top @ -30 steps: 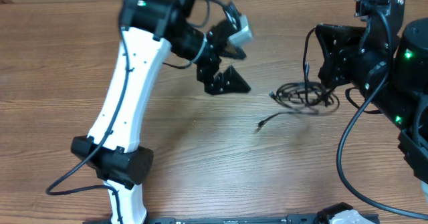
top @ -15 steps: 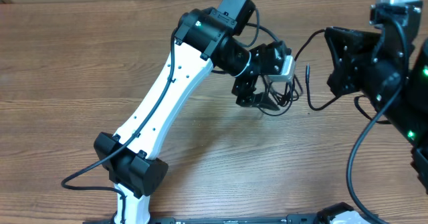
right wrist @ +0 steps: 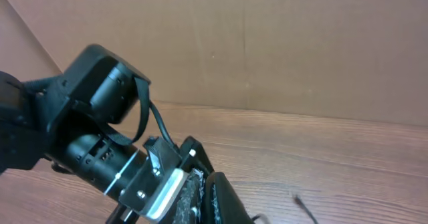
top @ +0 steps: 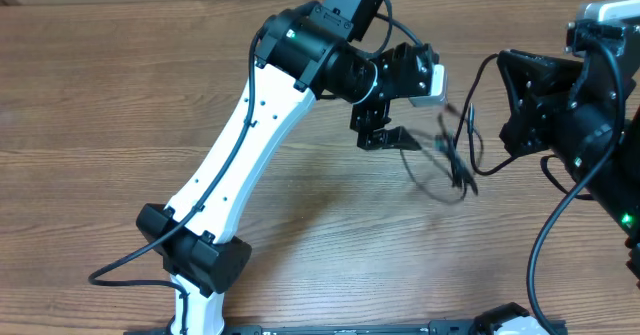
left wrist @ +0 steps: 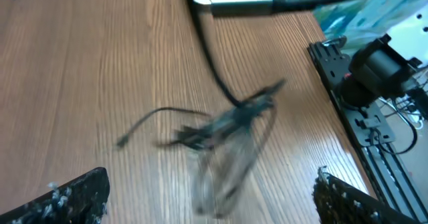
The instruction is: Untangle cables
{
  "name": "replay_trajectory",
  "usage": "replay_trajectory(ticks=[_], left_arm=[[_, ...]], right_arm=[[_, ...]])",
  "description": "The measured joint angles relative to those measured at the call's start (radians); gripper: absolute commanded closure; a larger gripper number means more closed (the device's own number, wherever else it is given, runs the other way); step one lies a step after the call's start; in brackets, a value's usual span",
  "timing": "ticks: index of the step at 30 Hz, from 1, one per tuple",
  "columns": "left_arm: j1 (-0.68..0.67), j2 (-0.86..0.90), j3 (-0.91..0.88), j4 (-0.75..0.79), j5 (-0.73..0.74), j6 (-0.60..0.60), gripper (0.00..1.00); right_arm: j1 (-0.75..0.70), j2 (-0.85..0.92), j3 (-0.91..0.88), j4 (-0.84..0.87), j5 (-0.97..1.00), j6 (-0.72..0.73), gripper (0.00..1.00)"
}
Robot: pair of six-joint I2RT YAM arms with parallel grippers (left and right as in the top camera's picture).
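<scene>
The cables (top: 452,153) are a blurred black tangle in mid-table, between the two grippers. In the left wrist view the tangle (left wrist: 224,127) hangs from one strand that rises past a silver-tipped plug (left wrist: 241,3), and a loose end (left wrist: 137,127) trails to the left. My left gripper (top: 385,135) sits just left of the tangle, open, with nothing between its fingers (left wrist: 67,197). My right gripper (top: 508,140) is at the tangle's right side. Its fingers (right wrist: 217,197) are pressed together and a strand leads to them. A free cable end (right wrist: 304,207) hangs in the air.
A black rail (top: 400,328) with hardware runs along the table's front edge and also shows in the left wrist view (left wrist: 364,110). A brown cardboard wall (right wrist: 267,43) stands behind the table. The left arm's wrist (right wrist: 100,130) is close in front of the right gripper.
The left arm swung right to the tangle and is now just left of it. The right gripper pulled right and the tangle followed, now blurred with motion.
</scene>
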Motion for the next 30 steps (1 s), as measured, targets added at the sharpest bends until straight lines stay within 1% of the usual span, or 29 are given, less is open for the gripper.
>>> replay_trajectory(ticks=[3,10,15,16,17,18,19,20,21,22,24,27,29,30], left_arm=[[0.000,0.000,0.001,0.000,-0.003,-0.003,0.06],[-0.011,0.019,0.002,-0.013,0.001,-0.008,0.08],[-0.035,0.077,0.003,-0.092,0.004,-0.009,0.11],[-0.042,0.092,0.003,-0.116,0.005,-0.011,0.18],[-0.048,0.104,0.003,-0.135,0.005,-0.013,0.39],[-0.056,0.117,0.004,-0.158,0.004,-0.021,0.68],[-0.060,0.129,0.004,-0.177,0.004,-0.018,0.81],[-0.065,0.138,0.004,-0.193,0.002,-0.018,0.88],[-0.066,0.145,0.004,-0.208,0.000,-0.015,0.92],[-0.068,0.151,0.004,-0.225,-0.004,-0.014,0.92],[-0.070,0.156,0.004,-0.245,-0.015,-0.003,0.87],[-0.066,0.155,0.004,-0.259,-0.026,0.001,0.82],[-0.059,0.155,0.004,-0.259,-0.029,0.002,0.75],[-0.055,0.155,0.004,-0.259,-0.031,0.003,0.70]], right_arm=[[0.000,0.000,0.000,-0.001,0.001,0.000,0.96],[0.000,0.000,0.000,-0.016,0.001,0.000,0.96],[0.000,0.000,0.000,-0.019,0.001,0.000,0.96],[0.000,0.000,0.000,-0.019,0.001,0.000,0.96],[0.000,0.000,0.000,-0.019,0.002,0.000,0.96],[0.000,0.000,0.000,-0.020,0.006,-0.001,0.96],[0.000,0.000,0.000,-0.019,0.009,-0.001,0.96],[0.000,0.000,0.000,-0.020,0.014,-0.001,0.96],[0.000,0.000,0.000,-0.019,0.027,0.000,0.96],[0.000,0.000,0.000,-0.019,0.030,-0.001,0.96],[0.000,0.000,0.000,-0.019,0.050,-0.001,0.96],[0.000,0.000,0.000,-0.013,0.079,-0.005,0.96],[0.000,0.001,0.010,-0.006,0.090,-0.011,0.96],[0.000,0.005,0.026,-0.003,0.097,-0.013,0.96]])
